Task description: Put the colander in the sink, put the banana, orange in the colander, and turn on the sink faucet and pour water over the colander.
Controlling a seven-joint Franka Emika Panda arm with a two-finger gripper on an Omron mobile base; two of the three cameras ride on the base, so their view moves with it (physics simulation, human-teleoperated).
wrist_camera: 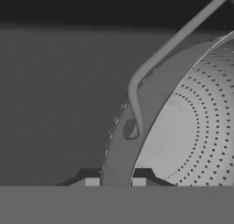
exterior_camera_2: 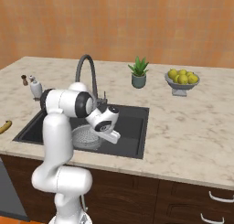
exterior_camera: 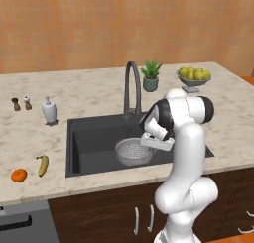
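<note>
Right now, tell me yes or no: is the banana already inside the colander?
No: in the left base view the banana lies on the counter beside the orange, left of the sink, while the colander sits in the basin.

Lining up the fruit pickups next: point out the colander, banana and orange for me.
Round silvery-grey perforated metal colander (exterior_camera: 133, 152): left base view, on its perforated inner floor.
Small curved yellow banana (exterior_camera: 43, 165): left base view, on the middle of its body.
Small round bright orange fruit (exterior_camera: 19, 175): left base view, on its centre.
</note>
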